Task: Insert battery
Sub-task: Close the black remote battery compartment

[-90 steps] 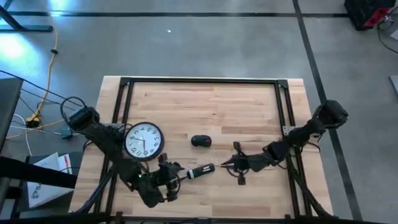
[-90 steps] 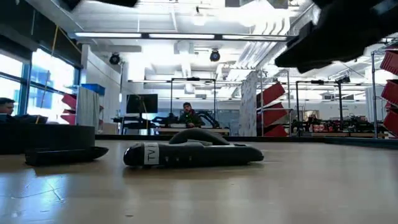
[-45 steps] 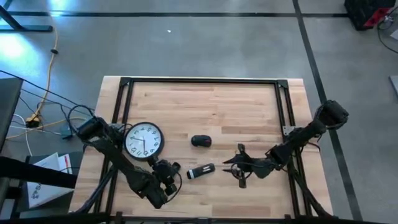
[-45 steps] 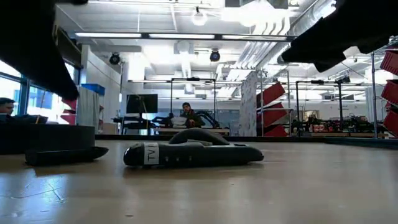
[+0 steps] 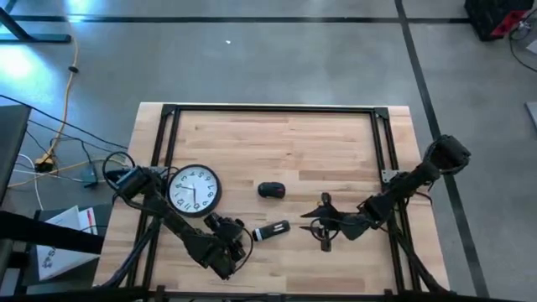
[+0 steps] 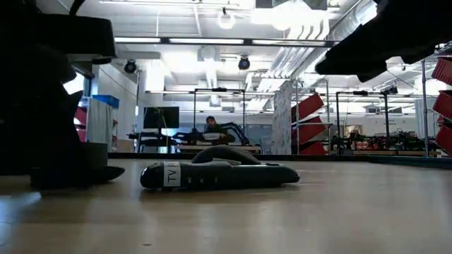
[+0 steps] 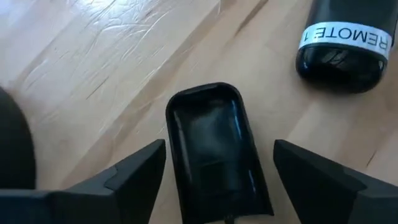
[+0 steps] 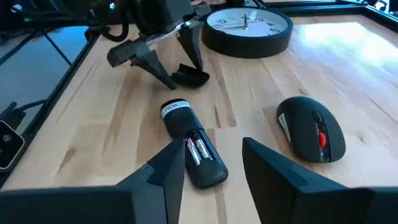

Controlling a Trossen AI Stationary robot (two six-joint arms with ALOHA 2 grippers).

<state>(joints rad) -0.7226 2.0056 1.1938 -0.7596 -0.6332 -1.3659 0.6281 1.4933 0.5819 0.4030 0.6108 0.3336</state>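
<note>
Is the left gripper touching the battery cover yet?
Apart. The left wrist view shows the cover lying flat on the table between the open jaws of the left gripper, with bare wood visible on both sides of it.

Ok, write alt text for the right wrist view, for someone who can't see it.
A black remote lies on a wooden table with its battery bay open and batteries showing, just ahead of the open right claw. Beyond it the open left claw straddles the loose battery cover; a mouse and wall clock lie nearby.

One remote (image 5: pixel 270 231), clock (image 5: pixel 194 190), mouse (image 5: pixel 271 190), cover (image 7: pixel 214 149).
</note>
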